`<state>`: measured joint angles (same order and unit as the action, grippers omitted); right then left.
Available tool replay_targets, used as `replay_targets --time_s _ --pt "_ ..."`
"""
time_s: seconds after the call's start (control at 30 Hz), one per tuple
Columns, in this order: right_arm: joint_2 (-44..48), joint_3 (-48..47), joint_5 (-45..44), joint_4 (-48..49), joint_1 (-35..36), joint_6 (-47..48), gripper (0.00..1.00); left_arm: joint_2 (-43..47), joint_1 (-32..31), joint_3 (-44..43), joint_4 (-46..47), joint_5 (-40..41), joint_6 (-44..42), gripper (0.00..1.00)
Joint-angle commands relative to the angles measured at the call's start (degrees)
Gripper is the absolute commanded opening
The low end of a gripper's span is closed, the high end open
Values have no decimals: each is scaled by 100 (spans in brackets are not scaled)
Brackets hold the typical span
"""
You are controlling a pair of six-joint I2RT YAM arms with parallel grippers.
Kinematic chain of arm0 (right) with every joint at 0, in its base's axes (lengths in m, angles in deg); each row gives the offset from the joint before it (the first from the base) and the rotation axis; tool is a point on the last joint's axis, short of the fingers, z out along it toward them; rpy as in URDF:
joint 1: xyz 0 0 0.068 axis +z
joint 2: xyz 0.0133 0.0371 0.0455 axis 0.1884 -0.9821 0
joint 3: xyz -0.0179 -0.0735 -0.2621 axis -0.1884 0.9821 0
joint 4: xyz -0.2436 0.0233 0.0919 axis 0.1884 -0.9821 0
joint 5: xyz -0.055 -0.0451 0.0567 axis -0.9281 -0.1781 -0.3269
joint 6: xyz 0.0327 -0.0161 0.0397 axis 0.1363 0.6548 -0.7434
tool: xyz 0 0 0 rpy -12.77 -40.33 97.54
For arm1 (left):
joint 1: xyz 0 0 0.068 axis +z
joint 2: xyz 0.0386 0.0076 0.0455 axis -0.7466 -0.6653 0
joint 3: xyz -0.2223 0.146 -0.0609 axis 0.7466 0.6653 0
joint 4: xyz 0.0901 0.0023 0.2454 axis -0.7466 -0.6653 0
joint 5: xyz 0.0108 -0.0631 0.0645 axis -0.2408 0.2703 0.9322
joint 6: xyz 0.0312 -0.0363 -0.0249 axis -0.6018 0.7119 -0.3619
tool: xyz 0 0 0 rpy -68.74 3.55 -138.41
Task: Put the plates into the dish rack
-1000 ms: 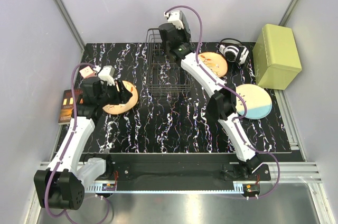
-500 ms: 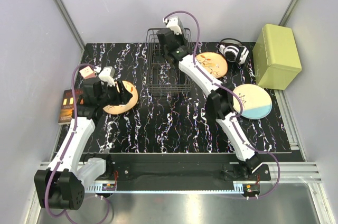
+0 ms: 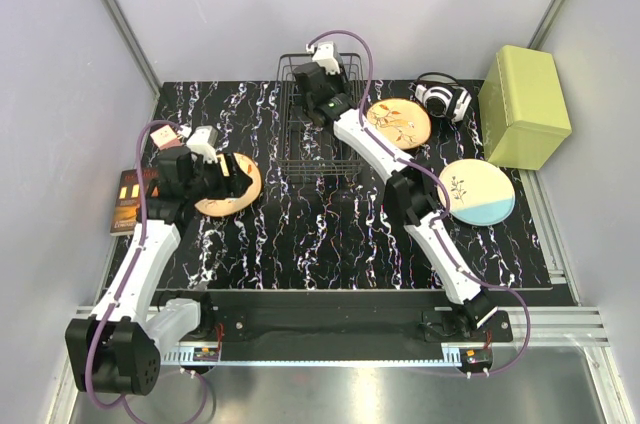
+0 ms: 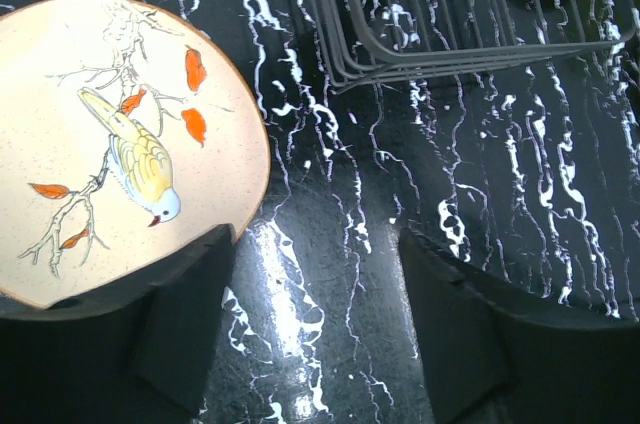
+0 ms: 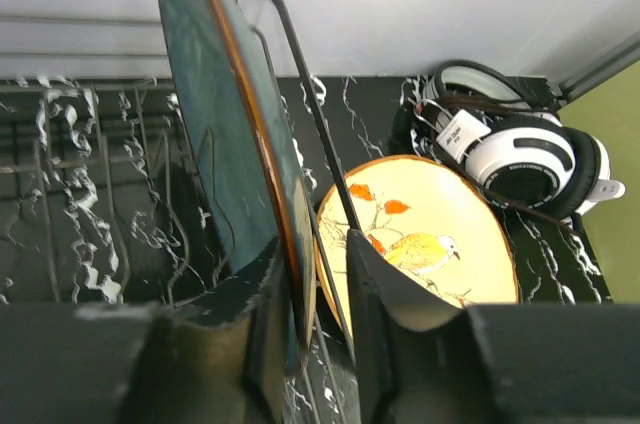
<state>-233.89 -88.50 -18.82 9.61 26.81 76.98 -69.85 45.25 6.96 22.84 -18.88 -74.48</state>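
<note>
Right arm has swung left and lower over the rack since a second ago; the left arm has not moved.

The right gripper (image 5: 310,274) is opening to let go of the dark teal-blue round ceramic plate (image 5: 215,134), which stands on edge inside the far right end of the black thin-wire dish rack (image 3: 300,144) at the table's far middle; its lower rim is hidden. The left gripper (image 4: 315,284) is spread wide, one finger over the rim of the orange bird-and-branch plate (image 4: 110,144) near the left edge. A second orange plate (image 3: 400,122) lies flat just right of the rack, and the cream plate with a light-blue segment (image 3: 478,191) lies near the right edge, now less covered by the arm.
</note>
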Motion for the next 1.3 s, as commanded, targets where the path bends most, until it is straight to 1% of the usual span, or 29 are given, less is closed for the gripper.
replay_targets --time_s 0.0,0.1,0.17,0.23,0.27,0.3,0.33,0.37,0.4,0.43,0.5,0.53,0.57,0.6,0.63,0.67,0.7,0.73,0.8,0.83,0.9,0.97,1.0,1.03,1.07,1.1,1.13,1.23,1.27 --pt "630 76 -238 473 39 -33 38 -123 59 -179 -24 321 -12 78" --pt "982 349 -115 394 65 2 43 -211 85 -355 -235 550 -240 80" --pt "1298 525 -1 245 74 55 47 -299 94 -478 -314 945 -381 83" --pt "1596 587 26 -254 91 -85 54 -588 120 -670 -428 1287 -512 85" --pt "1694 596 122 -544 109 -129 57 -728 129 -759 -446 1254 -626 84" --pt "1886 596 201 -1251 118 -617 58 -1060 129 -864 -490 1228 -828 84" --pt "1975 596 315 -1615 126 -822 62 -1229 129 -1074 -560 1280 -899 84" --pt "2071 648 568 -1967 127 -1007 63 -1405 129 -1163 -569 1315 -952 84" --pt "2255 692 710 -2597 127 -1348 64 -1737 147 -1242 -569 1324 -1048 84" --pt "2344 754 851 -2890 127 -1508 66 -1906 182 -1408 -569 1429 -1075 84" --pt "2659 1061 1509 -3488 127 -1685 70 -2389 260 -1602 -560 1430 -1076 85" --pt "2818 1253 2016 -3543 127 -1694 77 -2565 304 -1908 -639 1316 -1084 84" --pt "2976 1699 2282 -3552 127 -1686 83 -2897 418 -2076 -683 1211 -1128 84" --pt "3256 1895 2546 -3526 127 -1590 89 -3075 454 -2252 -727 1097 -1259 80" --pt "3337 2019 3044 -3517 127 -1484 93 -3250 489 -2628 -875 1017 -1399 78" --pt "3408 2142 3258 -3517 135 -1405 97 -3600 498 -2823 -964 1051 -1418 76" --pt "3478 2169 3443 -3544 127 -1265 98 -3769 550 -3243 -1174 1069 -1445 74" --pt "3479 2178 3697 -3552 127 -1203 100 -3910 586 -3430 -1263 1069 -1445 70" --pt "3496 2169 3875 -3561 127 -1106 100 -4174 735 -3764 -1325 1174 -1453 72" --pt "3488 2169 4032 -3570 118 -1088 100 -4236 770 -3861 -1334 1323 -1515 74" --pt "3461 2161 4156 -3561 118 -1096 100 -4464 902 -4141 -1491 1403 -1768 74" --pt "3409 2056 4603 -3588 92 -1027 100 -4771 1025 -4353 -1676 1360 -1954 74" --pt "3365 1986 4892 -3657 57 -835 100 -4886 1165 -4572 -1877 1281 -2163 74" --pt "3330 1767 5791 -3736 -5 -685 100 -4991 1245 -4679 -2001 1019 -2270 73" --pt "3286 1661 6296 -3859 -162 -588 100 -5149 1332 -4749 -2071 842 -2401 73" --pt "3224 1564 6684 -3895 -242 -543 100 -5194 1464 -4759 -2089 693 -2690 80" --pt "3172 1380 7245 -3930 -312 -534 100 -5238 1509 -4767 -2090 630 -2797 81" --pt "3127 1282 7548 -3992 -532 -552 100 -5571 1667 -4908 -2300 367 -3097 80" --pt "3127 1290 7593 -4001 -594 -552 100 -5651 1676 -4926 -2344 331 -3184 78"
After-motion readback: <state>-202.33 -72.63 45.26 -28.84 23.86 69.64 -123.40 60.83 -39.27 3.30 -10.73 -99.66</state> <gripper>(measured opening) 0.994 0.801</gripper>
